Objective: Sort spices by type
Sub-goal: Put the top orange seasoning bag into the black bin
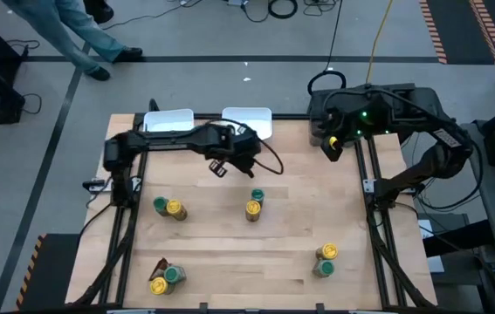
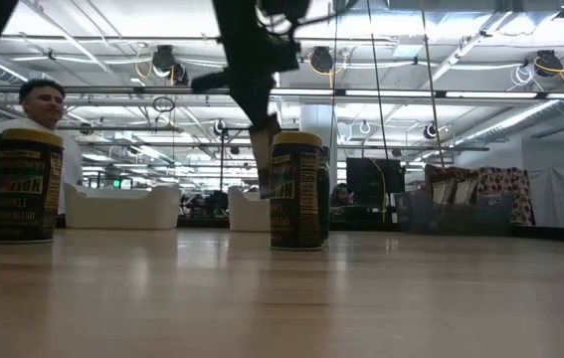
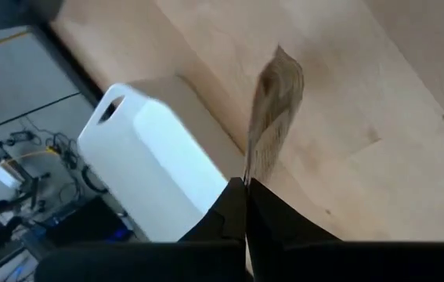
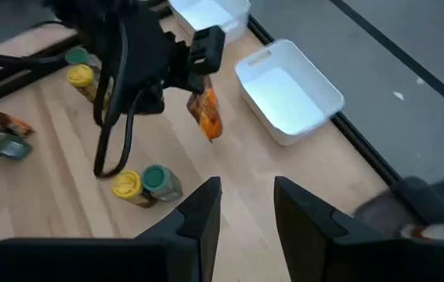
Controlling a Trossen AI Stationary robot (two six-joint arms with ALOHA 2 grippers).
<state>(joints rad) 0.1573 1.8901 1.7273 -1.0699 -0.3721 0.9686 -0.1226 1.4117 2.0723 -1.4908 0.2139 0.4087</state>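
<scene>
My left gripper (image 1: 219,167) hovers over the far middle of the table, shut on a small brown-orange packet (image 4: 208,116), which also shows in the left wrist view (image 3: 272,106) and the low view (image 2: 263,151). My right gripper (image 4: 245,205) waits high at the far right corner, open with nothing between its fingers. Jars with yellow and green lids stand in pairs on their bases: left (image 1: 168,208), centre (image 1: 254,203), near right (image 1: 325,260). At the near left, two more jars (image 1: 168,280) stand beside another packet (image 1: 160,265). My left gripper pinches the packet's upper end (image 3: 247,174) between its two shut fingers. The fingers come from above, slanting down toward the right. The packet hangs below the fingertips, lifted clear of the table, its pointed end lowest.
Two white rectangular trays (image 1: 168,120) (image 1: 247,120) sit side by side at the far edge, just beyond my left gripper. Bare wood lies between the jar pairs. A person stands beyond the table in the low view.
</scene>
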